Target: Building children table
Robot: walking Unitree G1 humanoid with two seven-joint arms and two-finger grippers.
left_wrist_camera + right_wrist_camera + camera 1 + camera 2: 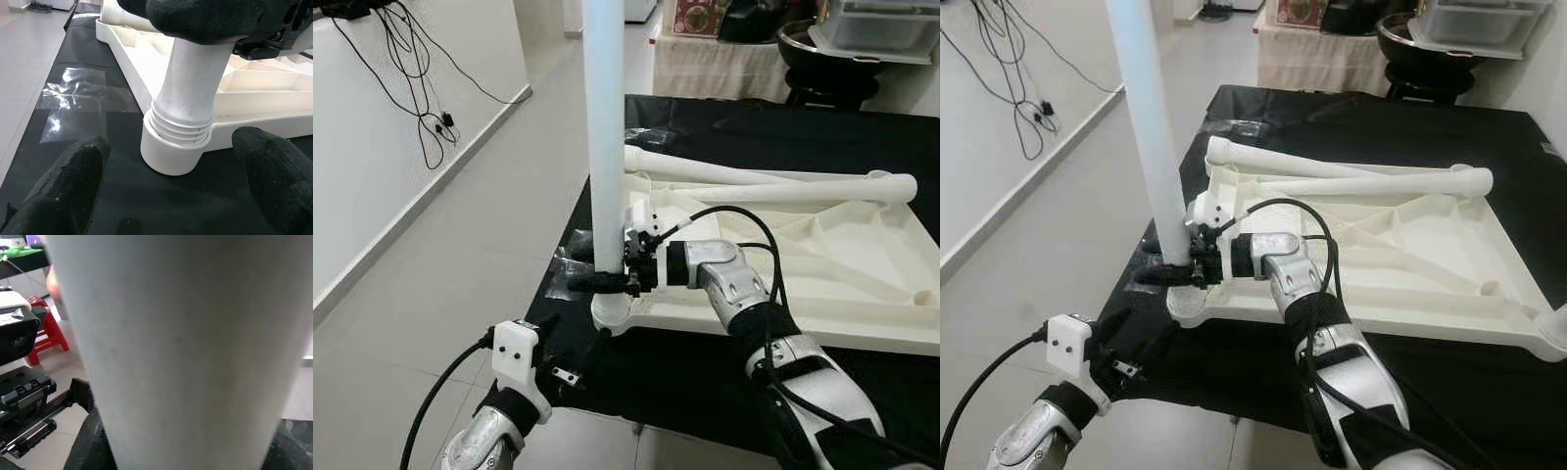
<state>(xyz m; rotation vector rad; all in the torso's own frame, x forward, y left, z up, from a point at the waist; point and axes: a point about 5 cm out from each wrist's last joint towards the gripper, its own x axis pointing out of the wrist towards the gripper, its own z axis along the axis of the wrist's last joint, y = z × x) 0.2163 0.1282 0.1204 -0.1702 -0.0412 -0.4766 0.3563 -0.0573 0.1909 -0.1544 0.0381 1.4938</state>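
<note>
right hand (607,282) clamping upright leg (604,137), tabletop (862,294) corner

White table leg (604,127), black cloth (705,372)

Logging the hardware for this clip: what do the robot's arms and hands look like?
Both arms are silver metal with black joint sections and loose black cables looped alongside. The right hand has a black body and black fingers; a white block sits by its wrist. The left hand carries a white box-shaped housing, and its black fingertips look rounded and textured.
</note>
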